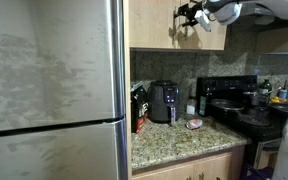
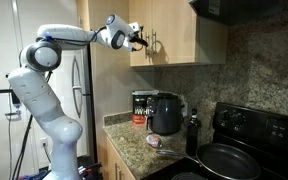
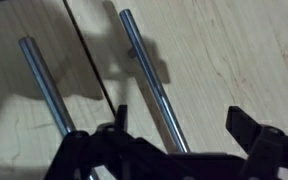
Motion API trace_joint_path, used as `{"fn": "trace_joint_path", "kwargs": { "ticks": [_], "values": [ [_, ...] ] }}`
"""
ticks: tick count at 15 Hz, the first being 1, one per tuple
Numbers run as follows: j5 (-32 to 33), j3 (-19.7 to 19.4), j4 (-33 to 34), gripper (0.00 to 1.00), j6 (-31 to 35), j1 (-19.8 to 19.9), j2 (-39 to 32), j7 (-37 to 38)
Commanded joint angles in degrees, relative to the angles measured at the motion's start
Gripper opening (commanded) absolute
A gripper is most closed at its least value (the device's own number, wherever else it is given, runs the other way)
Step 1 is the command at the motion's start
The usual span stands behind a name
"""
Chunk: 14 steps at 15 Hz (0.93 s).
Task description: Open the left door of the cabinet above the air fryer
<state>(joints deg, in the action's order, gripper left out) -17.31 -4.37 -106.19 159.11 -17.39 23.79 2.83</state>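
Only text legible in any view is "WHE" on the printed package [image 1: 139, 108] beside the air fryer [image 1: 164, 101], the rest too small and blurred to read, no brands or numbers discernible.

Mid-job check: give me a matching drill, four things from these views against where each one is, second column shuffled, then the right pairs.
Things
1. air fryer
2. gripper
3. frying pan
4. fridge

Places
A. on the black stove
B. up at the silver handles of the cabinet
C. on the granite counter, below the cabinet
D. beside the counter, steel doors shut

Pairs: 1-C, 2-B, 3-A, 4-D
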Motion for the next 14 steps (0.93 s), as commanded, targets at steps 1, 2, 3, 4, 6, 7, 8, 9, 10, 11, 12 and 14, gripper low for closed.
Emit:
{"fn": "trace_joint_path", "kwargs": {
  "ticks": [1, 2, 3, 4, 6, 7, 8, 9, 10, 11, 12, 14],
  "values": [
    [-0.7, 1.2, 7.8, 1.0, -4.2, 2.2, -6.3, -0.9],
    [-1.5, 1.9, 3.7, 1.0, -2.4, 2.2, -3.1, -1.0],
    [-1.4, 2.1, 4.9, 1.0, -2.6, 2.6, -4.3, -1.0],
    [-1.4, 2.2, 5.6, 1.0, -2.6, 2.8, -5.1, -1.0],
    [-1.5, 2.1, 5.5, 1.0, -1.8, 2.8, -6.2, -1.6],
    [-3.6, 1.6, 6.0, 1.0, -1.3, 1.3, -7.3, -2.9],
    [-4.1, -0.4, 6.2, 1.0, -0.6, -1.7, -7.9, -3.1],
    [-5.9, -0.6, 6.5, 1.0, -0.3, -2.8, -8.6, -4.4],
    [-7.7, -1.2, 6.9, 1.0, -0.4, -4.3, -9.2, -6.3],
    [-8.4, -1.2, 6.7, 1.0, -0.5, -4.9, -9.3, -7.6],
    [-8.6, -1.6, 6.6, 1.0, 0.0, -5.0, -9.4, -8.9],
    [-8.1, -2.1, 6.0, 1.0, 0.7, -4.8, -9.2, -9.8]
  ]
}}
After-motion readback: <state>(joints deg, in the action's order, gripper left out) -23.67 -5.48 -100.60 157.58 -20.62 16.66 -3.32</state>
